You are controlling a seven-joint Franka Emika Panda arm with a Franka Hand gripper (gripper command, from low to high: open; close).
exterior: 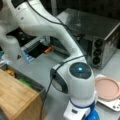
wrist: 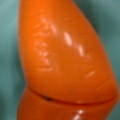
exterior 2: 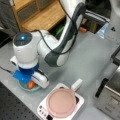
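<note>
The arm is bent low over the near edge of the desk [exterior 2: 82,62], and its claw [exterior 2: 30,83] is set straight down onto a small teal dish [exterior 2: 25,87] at a front view's lower left. An orange carrot-like piece [exterior 2: 31,85] is seen lying in that dish, right at the claw, with the blue and white claw body above it. In the wrist view the carrot [wrist: 65,62] fills nearly the whole picture against the teal surface [wrist: 7,62], so it is placed just under the camera; no fingers are shown there. Whether the claw is apart or clamped on the carrot cannot be told, since its tips are not shown in either front view. Just beside the dish a white scale-like base carrying a pink round plate [exterior 2: 61,102] is found; the same plate [exterior: 107,88] is seen at a front view's right. A metal toaster oven [exterior: 100,32] is set behind it, well apart from the claw. A wooden box [exterior: 15,97] and a wooden shelf unit [exterior 2: 37,12] are kept off to the side. A black cable is looped along the arm near the wrist.
</note>
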